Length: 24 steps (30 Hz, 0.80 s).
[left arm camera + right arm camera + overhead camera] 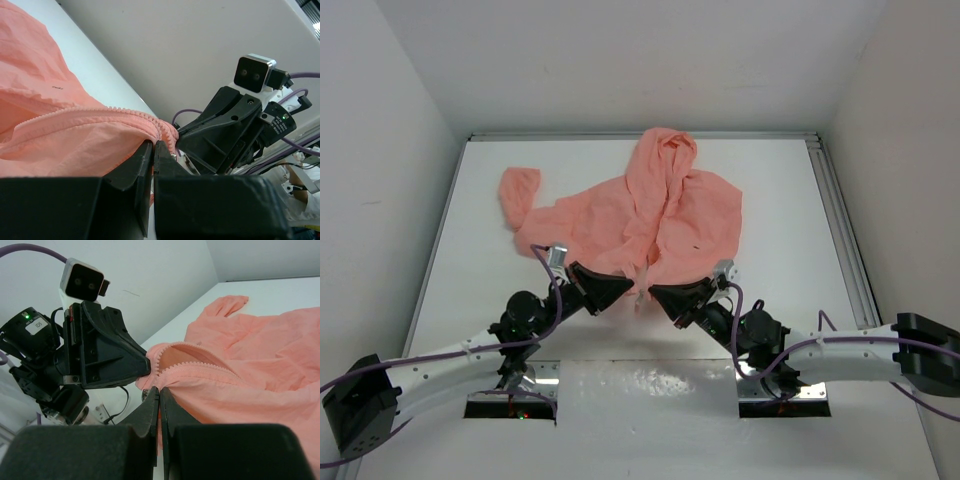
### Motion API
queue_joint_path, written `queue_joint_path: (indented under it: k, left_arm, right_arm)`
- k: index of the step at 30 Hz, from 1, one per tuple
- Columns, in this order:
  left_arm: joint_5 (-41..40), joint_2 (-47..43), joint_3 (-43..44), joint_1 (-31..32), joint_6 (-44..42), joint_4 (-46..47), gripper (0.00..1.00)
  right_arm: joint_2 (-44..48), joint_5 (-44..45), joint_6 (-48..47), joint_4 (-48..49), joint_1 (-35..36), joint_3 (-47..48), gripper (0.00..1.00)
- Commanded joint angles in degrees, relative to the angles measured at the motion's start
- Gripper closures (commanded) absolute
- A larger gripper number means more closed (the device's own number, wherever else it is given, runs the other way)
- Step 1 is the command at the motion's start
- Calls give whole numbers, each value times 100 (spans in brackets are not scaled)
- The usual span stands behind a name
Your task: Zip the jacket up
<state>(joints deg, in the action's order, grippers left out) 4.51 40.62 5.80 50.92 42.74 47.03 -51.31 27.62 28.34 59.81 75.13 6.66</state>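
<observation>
Top view, jacket: the jacket [650,215] is spread on the white desk [790,200]. Its hood [665,150] is at the far end, one sleeve [518,195] is thrown out to the left, and the hem is turned toward the arm bases.
Top view, claws: the left claw [620,293] and right claw [660,296] are found tip to tip at the middle of the near hem. Both are closed, and a tag of pink cloth hangs between them.
Top view, key relation: the front opening is judged to run from the claws straight away toward the hood. Neither arm is nearer, since each is set at the bottom end on its own side.
Left wrist, grip: the left claw [153,147] is pinched shut on the hem edge, with cloth trapped between the fingers. The right claw [182,132] is met just opposite.
Left wrist, zip: a row of zip teeth [90,112] is traced leftward from the tips, and the dark mark [56,87] is seen on the panel beyond.
Right wrist, grip: the right claw [159,390] is likewise clamped on pink cloth. The left claw [145,365] is set against the same corner.
Right wrist, zip: two rows of zip teeth [200,367] are seen parted, so the front is judged unzipped here.
Hidden: only a glint of metal, perhaps the slider, can be made out at the claw tips. Whether the two bottom ends are engaged is masked by the fingers.
</observation>
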Motion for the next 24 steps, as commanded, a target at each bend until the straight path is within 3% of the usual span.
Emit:
queue_joint_path:
  k: [1, 24]
  left_arm:
    - [102, 25, -18, -38, 50, 413, 100]
    - [278, 51, -158, -38, 226, 747, 100]
  right_arm:
    - [95, -37, 23, 259, 19, 55, 100]
    - [-125, -2, 67, 602, 19, 73, 100]
